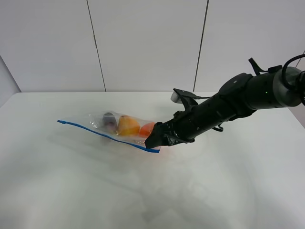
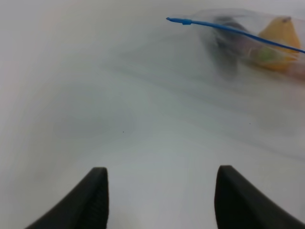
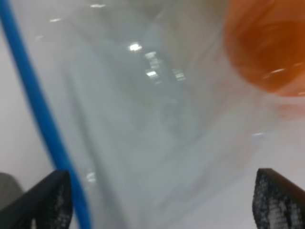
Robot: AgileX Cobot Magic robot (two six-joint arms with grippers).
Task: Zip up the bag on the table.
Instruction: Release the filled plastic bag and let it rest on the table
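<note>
Left hand (image 2: 161, 171) spread, wrist view only

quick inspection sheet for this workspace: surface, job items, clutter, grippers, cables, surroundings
surface: white table, the bag lies on it
job's things: clear bag with fruit inside; blue zip strip along its near edge; sealed or not, cannot tell
clutter: nothing seen
grippers: right gripper open at the bag's right end; left gripper open over the table, apart from the bag
cables: black cable looped at the right arm
surroundings: white panelled wall
</note>
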